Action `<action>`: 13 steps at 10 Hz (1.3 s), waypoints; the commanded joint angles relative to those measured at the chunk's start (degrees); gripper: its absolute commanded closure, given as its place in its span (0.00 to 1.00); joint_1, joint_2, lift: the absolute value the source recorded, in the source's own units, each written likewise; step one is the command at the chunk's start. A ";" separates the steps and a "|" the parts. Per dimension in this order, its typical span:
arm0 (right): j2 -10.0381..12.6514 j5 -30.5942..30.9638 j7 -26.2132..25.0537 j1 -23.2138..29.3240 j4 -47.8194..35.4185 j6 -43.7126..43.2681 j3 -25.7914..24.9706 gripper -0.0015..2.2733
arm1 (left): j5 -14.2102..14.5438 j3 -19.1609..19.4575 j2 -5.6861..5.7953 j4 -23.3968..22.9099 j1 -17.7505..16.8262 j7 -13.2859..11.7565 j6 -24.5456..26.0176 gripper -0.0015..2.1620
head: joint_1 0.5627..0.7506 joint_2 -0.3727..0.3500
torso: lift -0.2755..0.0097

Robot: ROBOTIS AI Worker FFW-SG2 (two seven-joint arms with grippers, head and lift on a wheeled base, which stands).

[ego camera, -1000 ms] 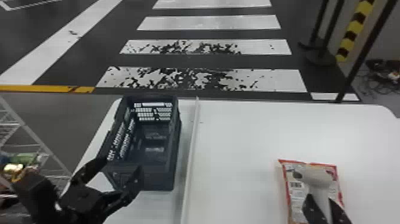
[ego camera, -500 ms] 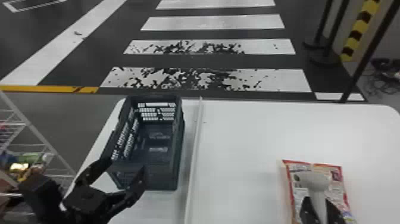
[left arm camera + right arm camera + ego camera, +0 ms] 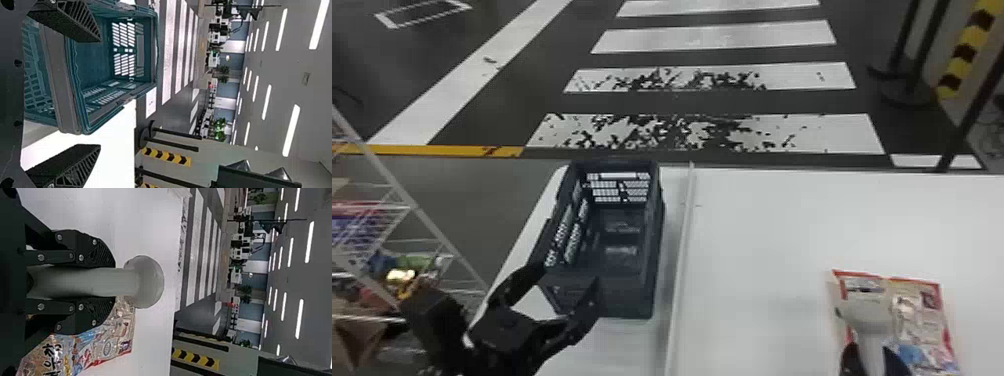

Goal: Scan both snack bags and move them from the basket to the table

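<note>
Basket of dark slatted plastic (image 3: 627,302) on the white table (image 3: 772,225), head view; glossy red-edged snack bag (image 3: 919,320) lies well apart, rightward. Left wrist view: left gripper (image 3: 100,93) spread wide, near basket. Right wrist view: right gripper (image 3: 114,282) clamped round grey bulb-headed scanner (image 3: 145,282) by bag. Scanning seems in hand; next, likely, scanner head squared to bag's code.

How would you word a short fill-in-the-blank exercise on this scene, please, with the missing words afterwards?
The right hand is holding the scanner, while the left hand is holding ____. In the head view, the basket stands to the ____ of the snack bag. The table has a top coloured ____.

Missing words: nothing; left; white.
</note>
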 commanded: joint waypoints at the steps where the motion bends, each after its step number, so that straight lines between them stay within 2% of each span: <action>1: 0.23 0.12 -0.44 -0.77 1.27 -0.13 0.07 0.99 | 0.28 0.22 -0.07 -0.09 0.17 -0.20 0.00 0.01 | 0.70 0.77 | 0.62; 6: 0.23 -1.02 -1.32 -2.44 3.29 0.58 -2.21 0.99 | 0.37 0.22 -0.33 0.00 0.44 -0.64 0.00 0.01 | 0.70 0.73 | 0.62; 13: 0.23 -1.98 -1.14 -3.14 4.96 1.28 -2.48 0.99 | 0.45 0.22 -0.68 -0.09 0.79 -0.90 0.00 0.01 | 0.70 0.70 | 0.62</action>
